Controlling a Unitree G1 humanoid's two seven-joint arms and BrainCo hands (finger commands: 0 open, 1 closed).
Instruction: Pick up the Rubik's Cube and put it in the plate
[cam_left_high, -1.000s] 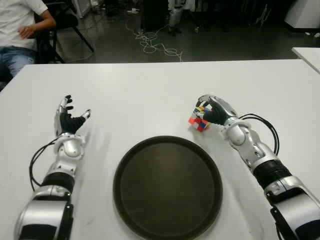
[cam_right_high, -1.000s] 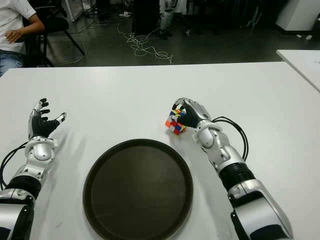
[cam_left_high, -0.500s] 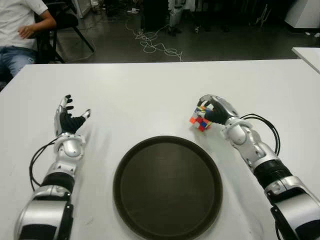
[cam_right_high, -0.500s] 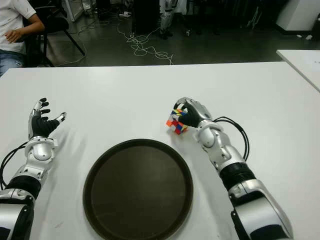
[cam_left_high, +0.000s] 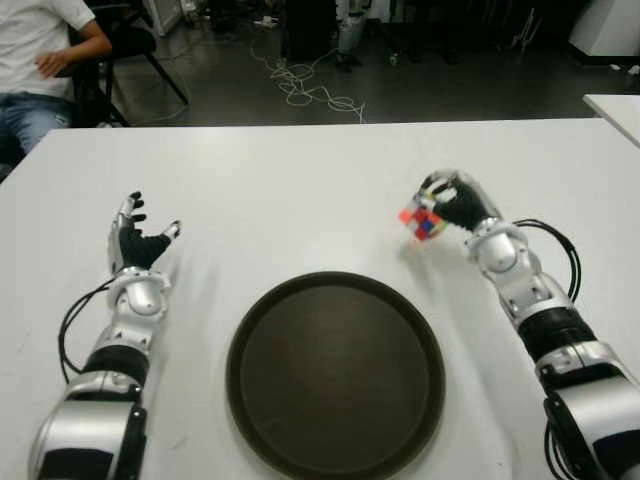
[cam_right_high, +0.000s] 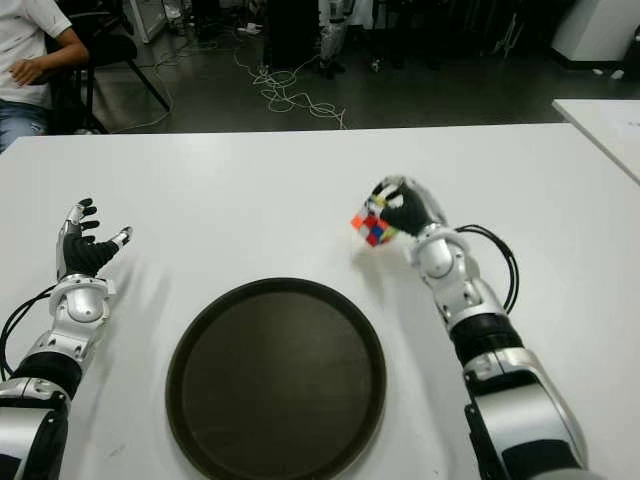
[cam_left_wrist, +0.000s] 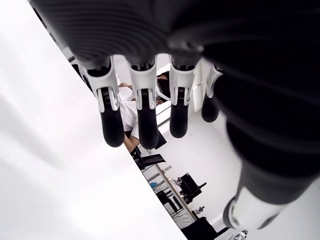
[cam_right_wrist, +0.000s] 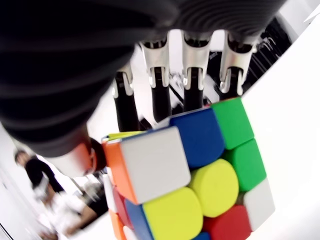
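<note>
Rubik's Cube (cam_left_high: 424, 221) — in right robot hand (cam_left_high: 452, 203)

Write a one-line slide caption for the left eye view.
Right hand holds the Rubik's Cube above the white table, beyond the empty dark plate; left hand open.

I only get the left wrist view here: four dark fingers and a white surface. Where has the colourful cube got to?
Observer: The Rubik's Cube is in the right robot hand, held above the white table.
Operator: Is it in the plate yet?
Observer: No. The dark round plate holds nothing; the cube shows beyond its far right edge.
Operator: How firmly is it held?
Observer: In the right wrist view the fingers wrap over the cube's far side.
Operator: And the hand I'm watching?
Observer: The left robot hand shows open, left of the plate.
</note>
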